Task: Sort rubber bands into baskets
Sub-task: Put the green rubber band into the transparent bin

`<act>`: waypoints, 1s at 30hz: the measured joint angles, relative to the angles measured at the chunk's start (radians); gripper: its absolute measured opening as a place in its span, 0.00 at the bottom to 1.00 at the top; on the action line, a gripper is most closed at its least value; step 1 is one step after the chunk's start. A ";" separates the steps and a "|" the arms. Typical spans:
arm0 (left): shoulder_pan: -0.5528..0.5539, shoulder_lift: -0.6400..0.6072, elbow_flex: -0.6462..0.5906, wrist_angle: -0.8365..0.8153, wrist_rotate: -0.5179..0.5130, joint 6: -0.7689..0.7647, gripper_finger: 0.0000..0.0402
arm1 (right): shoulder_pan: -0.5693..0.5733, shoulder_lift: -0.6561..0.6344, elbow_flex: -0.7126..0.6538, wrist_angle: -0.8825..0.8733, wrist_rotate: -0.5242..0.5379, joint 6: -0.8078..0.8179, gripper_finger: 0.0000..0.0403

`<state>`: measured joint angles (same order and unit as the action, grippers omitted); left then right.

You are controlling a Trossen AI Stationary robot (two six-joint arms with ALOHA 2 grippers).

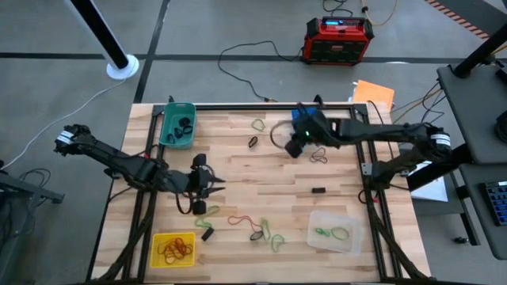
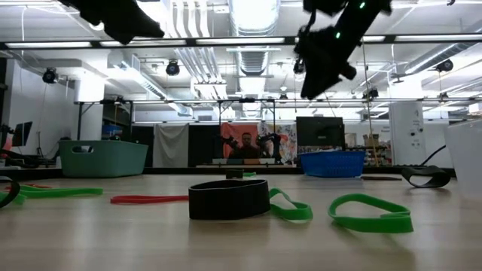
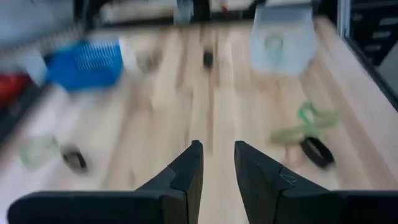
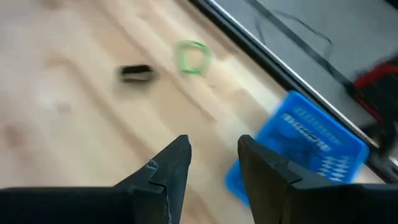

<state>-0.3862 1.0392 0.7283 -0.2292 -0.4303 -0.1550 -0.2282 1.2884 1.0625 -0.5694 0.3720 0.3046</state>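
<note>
High view: we see the right gripper (image 1: 295, 147) at the far middle of the table (image 1: 238, 170), beside the blue basket (image 4: 305, 146). Its fingers (image 4: 171, 165) stand a little apart and hold nothing. The left gripper (image 1: 214, 183) is at the near left, its fingers (image 3: 189, 171) narrowly apart and empty. Rubber bands (image 1: 265, 229) lie loose near the clear basket (image 1: 335, 231); others fill the yellow basket (image 1: 173, 248) and the teal basket (image 1: 177, 125). A red-and-black box (image 1: 339, 39) stands on the floor.
</note>
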 joint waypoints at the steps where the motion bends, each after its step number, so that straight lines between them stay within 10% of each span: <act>1: -0.001 0.012 0.020 -0.061 0.014 -0.052 0.19 | 0.031 -0.011 -0.006 0.015 0.006 0.000 0.32; 10: -0.008 0.186 0.193 -0.595 0.264 -0.355 0.19 | 0.277 -0.045 -0.065 0.141 0.056 -0.029 0.33; 30: -0.068 0.512 0.194 -0.544 0.265 -0.385 0.37 | 0.486 -0.011 -0.096 0.170 0.058 0.026 0.36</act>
<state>-0.4546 1.5510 0.9218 -0.7730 -0.1654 -0.5401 0.2581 1.2778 0.9661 -0.3996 0.4301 0.3301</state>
